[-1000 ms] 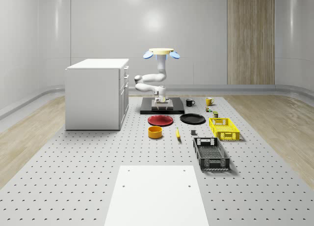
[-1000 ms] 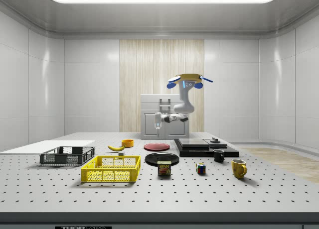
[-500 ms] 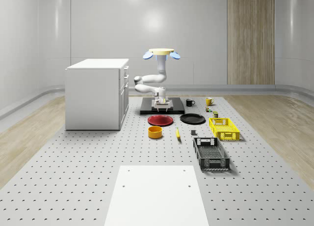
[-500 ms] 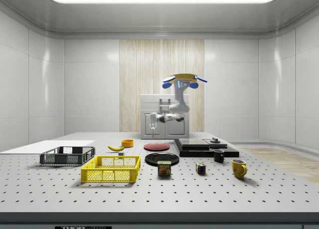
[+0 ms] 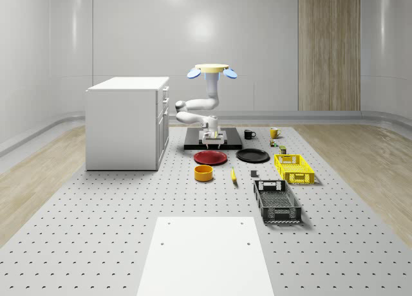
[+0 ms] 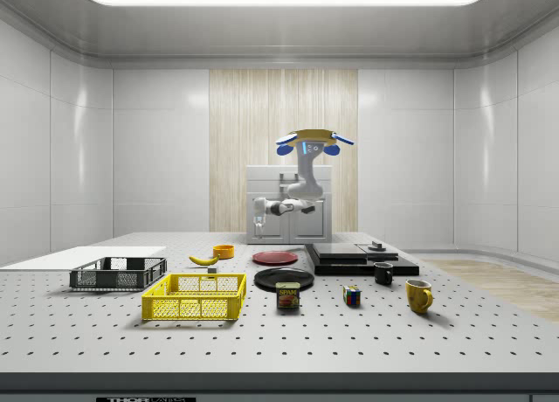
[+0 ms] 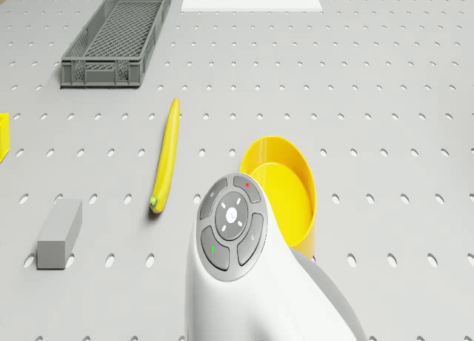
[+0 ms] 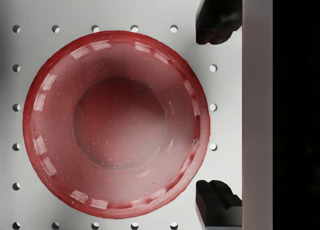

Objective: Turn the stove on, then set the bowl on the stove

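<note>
The black stove lies flat on the table behind a red plate. The yellow bowl stands in front of that plate. The drone hovers above the stove's near edge. Its arm bends down, and the gripper hangs open over the red plate's front edge. The dark fingertips are far apart with nothing between them.
A banana and a grey block lie beside the bowl. A black plate, a yellow crate and a black crate sit on the whole-scene view's right. A white cabinet stands left; two mugs stand behind.
The drone and arm have shifted toward the side view's left, off the stove toward the red plate. The bowl and the other objects have not moved.
</note>
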Robot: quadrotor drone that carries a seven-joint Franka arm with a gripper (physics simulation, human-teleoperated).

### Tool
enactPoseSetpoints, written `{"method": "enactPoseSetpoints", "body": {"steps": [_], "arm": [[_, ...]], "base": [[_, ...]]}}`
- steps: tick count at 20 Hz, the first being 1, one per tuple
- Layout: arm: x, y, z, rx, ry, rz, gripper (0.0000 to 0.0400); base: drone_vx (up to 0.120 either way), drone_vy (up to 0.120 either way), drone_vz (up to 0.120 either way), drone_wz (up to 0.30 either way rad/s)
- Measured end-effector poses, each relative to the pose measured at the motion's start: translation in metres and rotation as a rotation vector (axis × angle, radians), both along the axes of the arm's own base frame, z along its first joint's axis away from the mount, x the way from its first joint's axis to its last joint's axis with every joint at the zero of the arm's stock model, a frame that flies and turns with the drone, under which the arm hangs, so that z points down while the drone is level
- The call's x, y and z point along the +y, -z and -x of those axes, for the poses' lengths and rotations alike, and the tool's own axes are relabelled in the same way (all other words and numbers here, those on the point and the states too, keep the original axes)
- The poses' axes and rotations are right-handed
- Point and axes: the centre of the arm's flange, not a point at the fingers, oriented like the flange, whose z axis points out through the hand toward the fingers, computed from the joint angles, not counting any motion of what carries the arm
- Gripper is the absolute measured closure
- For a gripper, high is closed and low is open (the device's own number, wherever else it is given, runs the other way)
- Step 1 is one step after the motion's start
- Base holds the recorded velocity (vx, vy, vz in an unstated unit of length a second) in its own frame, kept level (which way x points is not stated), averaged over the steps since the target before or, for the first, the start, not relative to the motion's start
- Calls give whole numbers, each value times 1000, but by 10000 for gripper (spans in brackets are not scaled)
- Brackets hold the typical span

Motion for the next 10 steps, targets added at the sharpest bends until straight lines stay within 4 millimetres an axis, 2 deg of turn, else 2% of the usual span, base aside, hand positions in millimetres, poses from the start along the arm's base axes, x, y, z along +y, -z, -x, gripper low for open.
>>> {"method": "enactPoseSetpoints", "body": {"steps": [10], "arm": [[0,0,0,0,0,0,0]], "base": [[120,0,0,0]]}}
